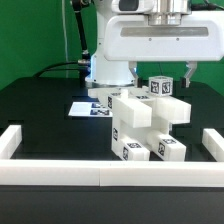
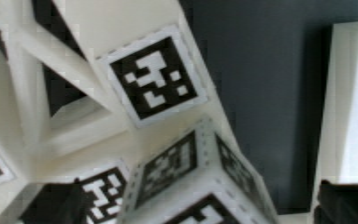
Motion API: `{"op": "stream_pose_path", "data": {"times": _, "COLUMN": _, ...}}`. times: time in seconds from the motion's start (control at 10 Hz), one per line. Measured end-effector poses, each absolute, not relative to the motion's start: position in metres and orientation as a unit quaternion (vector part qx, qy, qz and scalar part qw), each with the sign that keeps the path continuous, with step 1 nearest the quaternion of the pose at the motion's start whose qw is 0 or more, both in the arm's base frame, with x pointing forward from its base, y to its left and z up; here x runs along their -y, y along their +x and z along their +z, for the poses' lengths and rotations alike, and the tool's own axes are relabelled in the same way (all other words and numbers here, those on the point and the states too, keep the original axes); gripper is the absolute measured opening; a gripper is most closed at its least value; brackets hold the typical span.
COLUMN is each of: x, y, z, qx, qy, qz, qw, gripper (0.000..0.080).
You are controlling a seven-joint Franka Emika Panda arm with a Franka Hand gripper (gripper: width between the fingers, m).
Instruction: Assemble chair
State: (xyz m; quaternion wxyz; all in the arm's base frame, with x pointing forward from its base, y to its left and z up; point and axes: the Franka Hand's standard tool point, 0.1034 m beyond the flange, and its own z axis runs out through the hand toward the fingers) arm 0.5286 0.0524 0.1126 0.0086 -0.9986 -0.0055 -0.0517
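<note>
White tagged chair (image 1: 148,125) parts clustered mid-table.

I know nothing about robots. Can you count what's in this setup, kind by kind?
Robot arm: 1
Marker board: 1
Cluster of chair parts: 1 (the pieces overlap too much to count)
Border rails: 3 sides
Total: 6

No words, numbers or brands are legible. Only black-and-white square tags (image 2: 155,78) show: on the chair (image 1: 140,118) and on the marker board (image 1: 88,108) at its 10 o'clock.
</note>
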Motion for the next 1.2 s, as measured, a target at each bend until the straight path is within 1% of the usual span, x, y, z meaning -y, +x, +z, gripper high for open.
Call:
{"op": "stream_pose_path", "data": {"times": 0.4, "x": -0.0486, "y": 0.5289, "z": 0.1124, "qx": 0.109, "qy": -0.993, "qz": -0.051, "qw": 0.000, "gripper": 0.0649}}
{"op": "stream_pose_path", "data": {"times": 0.6, "x": -0.0440, "y": 0.5289, "z": 0.1114, "qx": 0.180, "qy": -0.982, "qz": -0.049, "qw": -0.008, "gripper": 0.0649}}
{"op": "stream_pose_path", "data": {"times": 0.7, "x": -0.0432, "y": 0.5286, "z": 0.1105, "qx": 0.167, "qy": -0.985, "qz": -0.048, "qw": -0.008, "gripper": 0.0649}}
{"op": "stream_pose_path", "data": {"times": 0.8, "x": -0.0429, "y": 0.5283, "z": 0.1097, "qx": 0.167, "qy": -0.985, "qz": -0.048, "qw": -0.008, "gripper": 0.0555}}
{"op": "stream_pose_path", "data": {"times": 0.9, "x": -0.0430, "y": 0.5283, "z": 0.1097, "qx": 0.164, "qy": -0.985, "qz": -0.048, "qw": -0.008, "gripper": 0.0555}}
{"op": "stream_pose_path", "data": {"times": 1.0, "x": -0.0429, "y": 0.5283, "z": 0.1096, "qx": 0.154, "qy": -0.987, "qz": -0.048, "qw": -0.007, "gripper": 0.0363}}
{"op": "stream_pose_path", "data": {"times": 1.1, "x": -0.0427, "y": 0.5283, "z": 0.1096, "qx": 0.154, "qy": -0.987, "qz": -0.048, "qw": -0.007, "gripper": 0.0269}}
{"op": "stream_pose_path", "data": {"times": 1.2, "x": -0.0427, "y": 0.5282, "z": 0.1095, "qx": 0.131, "qy": -0.990, "qz": -0.048, "qw": -0.006, "gripper": 0.0269}}
